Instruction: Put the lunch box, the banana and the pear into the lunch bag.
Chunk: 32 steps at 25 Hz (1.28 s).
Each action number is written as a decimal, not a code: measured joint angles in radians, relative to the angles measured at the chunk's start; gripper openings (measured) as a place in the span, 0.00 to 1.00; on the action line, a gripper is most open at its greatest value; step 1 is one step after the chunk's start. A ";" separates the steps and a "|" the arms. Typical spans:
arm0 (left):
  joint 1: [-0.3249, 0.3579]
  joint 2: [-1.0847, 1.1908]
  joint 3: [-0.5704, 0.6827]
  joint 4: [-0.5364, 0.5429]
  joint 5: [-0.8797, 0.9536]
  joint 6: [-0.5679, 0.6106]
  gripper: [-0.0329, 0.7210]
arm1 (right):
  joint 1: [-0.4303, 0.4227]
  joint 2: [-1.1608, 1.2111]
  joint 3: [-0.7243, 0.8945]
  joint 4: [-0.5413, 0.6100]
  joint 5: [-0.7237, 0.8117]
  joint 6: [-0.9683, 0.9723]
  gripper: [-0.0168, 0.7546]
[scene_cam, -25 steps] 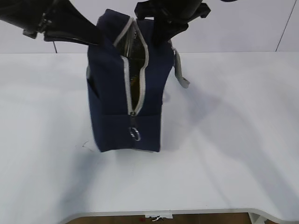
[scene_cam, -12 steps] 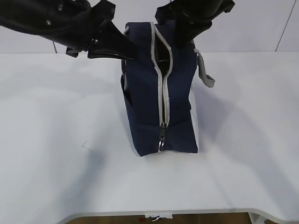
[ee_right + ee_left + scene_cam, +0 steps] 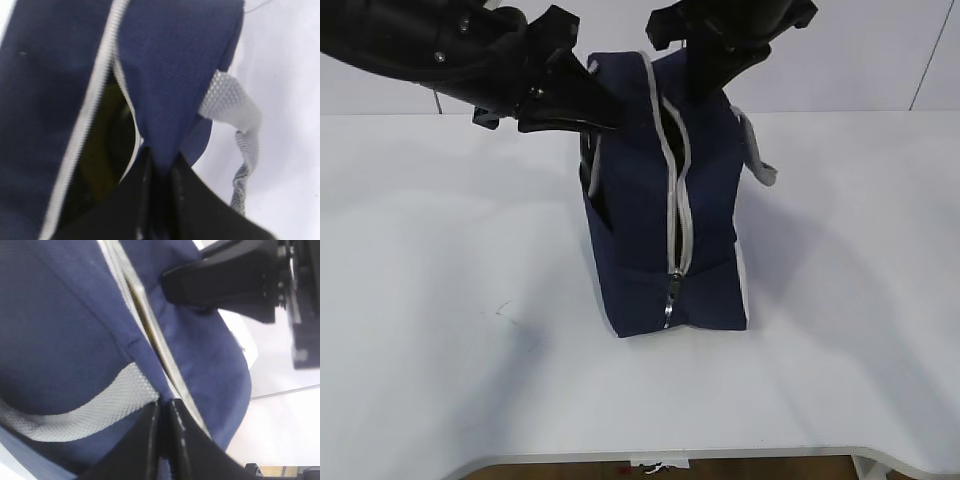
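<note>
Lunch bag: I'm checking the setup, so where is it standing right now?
In the exterior view the lunch bag stands upright near the middle of the white table, zipper facing the camera, between the left claw and right claw.

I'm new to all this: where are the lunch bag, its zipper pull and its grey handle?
lunch bag (image 3: pixel 635 240): exterior view, navy front panel.
zipper pull (image 3: pixel 668 300): exterior view, metal pull low on the zipper.
grey handle (image 3: pixel 235 112): right wrist view, webbing strap.

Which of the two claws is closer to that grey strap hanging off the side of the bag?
Right. The right gripper pinches the lunch bag fabric beside the hanging grey strap; the left gripper is at the opposite side.
</note>
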<state>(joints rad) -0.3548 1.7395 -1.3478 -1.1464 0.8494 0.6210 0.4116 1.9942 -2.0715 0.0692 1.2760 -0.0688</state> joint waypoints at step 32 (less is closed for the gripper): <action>-0.002 -0.206 -0.006 0.403 0.361 -0.160 0.47 | 0.004 -0.390 0.193 0.135 -0.014 0.031 0.51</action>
<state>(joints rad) -0.3564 1.5335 -1.3541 -0.7433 1.2108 0.4608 0.4154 1.6038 -1.8784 0.2043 1.2624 -0.0379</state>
